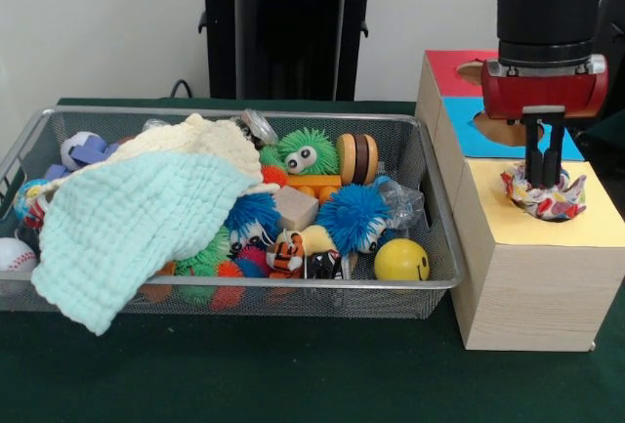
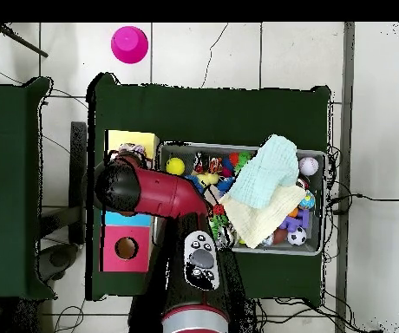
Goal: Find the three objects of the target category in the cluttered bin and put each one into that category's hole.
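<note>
My gripper (image 1: 543,174) hangs over the yellow top (image 1: 591,223) of the pale wooden box at the right. Its fingers stand close together, shut on a wrinkly wad of white material with coloured bits (image 1: 544,196). The wad rests low on the yellow top and hides the hole. The wire mesh bin (image 1: 244,111) stands to the left. Two clear film wads show in it, one by the blue spiky ball (image 1: 402,204) and one at the far rim (image 1: 260,126). In the overhead view the red arm (image 2: 151,192) hides my gripper; the bin (image 2: 317,251) lies to its right.
A pale green cloth (image 1: 127,228) and a cream cloth (image 1: 200,142) cover the bin's left half. Spiky balls, a yellow smiley ball (image 1: 401,260), a baseball (image 1: 15,254) and a wooden block (image 1: 294,208) fill the rest. Blue-topped (image 1: 467,135) and red-topped (image 1: 451,66) boxes stand behind the yellow one.
</note>
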